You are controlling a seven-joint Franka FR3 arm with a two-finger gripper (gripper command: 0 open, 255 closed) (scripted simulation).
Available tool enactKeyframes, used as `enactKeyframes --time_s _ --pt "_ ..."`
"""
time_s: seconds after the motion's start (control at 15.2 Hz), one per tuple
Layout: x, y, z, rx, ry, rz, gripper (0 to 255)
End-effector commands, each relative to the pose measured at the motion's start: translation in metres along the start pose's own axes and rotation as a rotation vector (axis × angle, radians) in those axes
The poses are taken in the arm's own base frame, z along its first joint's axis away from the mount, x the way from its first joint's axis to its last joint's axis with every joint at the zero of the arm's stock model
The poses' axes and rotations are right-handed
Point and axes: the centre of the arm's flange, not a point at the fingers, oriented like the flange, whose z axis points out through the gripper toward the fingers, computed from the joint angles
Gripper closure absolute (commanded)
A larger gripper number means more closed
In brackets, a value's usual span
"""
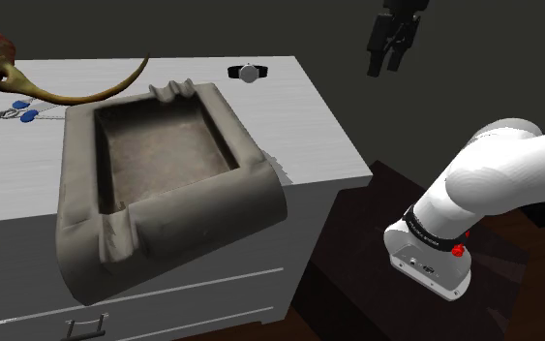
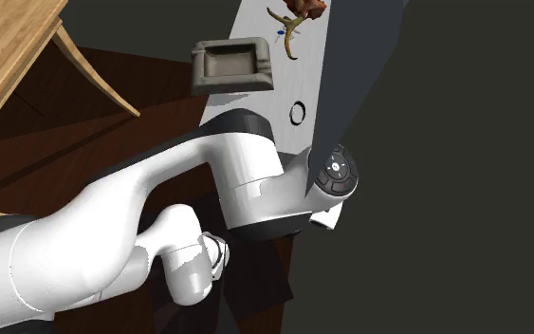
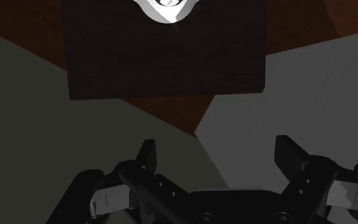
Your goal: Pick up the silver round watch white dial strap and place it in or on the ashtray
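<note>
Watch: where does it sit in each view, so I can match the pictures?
Shoulder view: watch upper middle, at the white dresser top's far edge, beyond the ashtray.
Second exterior view: watch upper middle, just below the ashtray.
Wrist view: the open gripper faces the dark stand.
Shared landmark: the grey ashtray.

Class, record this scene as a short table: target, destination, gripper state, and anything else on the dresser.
target: watch, lying on the white dresser, apart from the ashtray
destination: grey ashtray, nothing in it
gripper: open, holding nothing
other: curved horn near the ashtray
</note>
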Motion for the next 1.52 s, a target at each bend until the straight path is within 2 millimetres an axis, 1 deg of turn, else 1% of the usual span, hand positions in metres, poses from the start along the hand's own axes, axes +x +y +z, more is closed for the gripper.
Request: enactKeyframes --time_s 0.0,0.73,1.45 --pt "0.000 0.000 0.000 0.000 0.000 0.000 0" --pt "0.065 -0.115 -0.016 0.072 0.032 0.132 0" --pt "0.145 -0.218 -0.041 0.144 0.064 0.264 0"
